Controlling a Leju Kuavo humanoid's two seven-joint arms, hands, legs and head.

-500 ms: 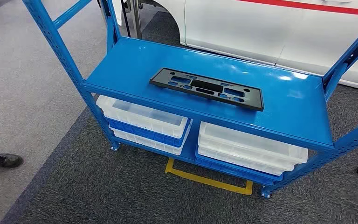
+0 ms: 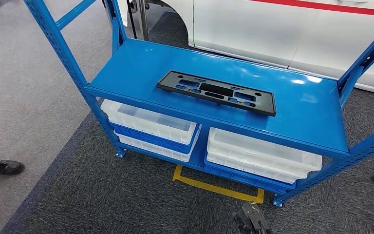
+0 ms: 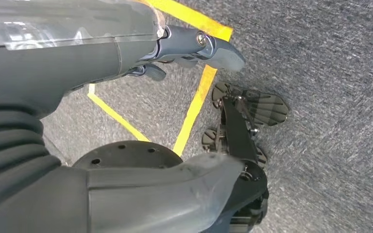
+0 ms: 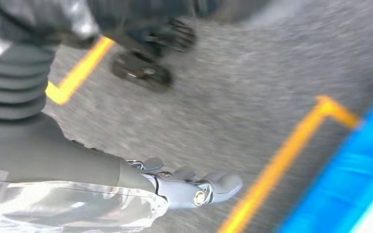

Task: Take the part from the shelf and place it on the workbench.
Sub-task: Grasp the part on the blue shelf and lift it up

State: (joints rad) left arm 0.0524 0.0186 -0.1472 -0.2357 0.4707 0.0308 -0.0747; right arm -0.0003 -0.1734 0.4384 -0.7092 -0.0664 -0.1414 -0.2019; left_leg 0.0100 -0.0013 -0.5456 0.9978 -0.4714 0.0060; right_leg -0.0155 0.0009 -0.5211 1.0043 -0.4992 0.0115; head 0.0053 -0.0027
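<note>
Blue shelf [image 2: 141, 63] with black part [image 2: 216, 92] lying mid-top; left hand [image 3: 194, 46] and right hand [image 4: 189, 187] hang over carpet, fingers extended, empty.

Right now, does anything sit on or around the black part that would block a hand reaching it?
Nothing visible does. The black part lies flat and alone on the blue shelf, open from above and in front.

The part [image 2: 216, 92] is a flat, black, elongated rectangular plate, like a licence-plate holder, with several cut-outs through which blue shows. It lies flat on the top board of the blue metal shelf [image 2: 302, 105], near the board's middle, its long side running roughly along the shelf's length and slightly slanted to the front edge. Nothing touches it.
</note>
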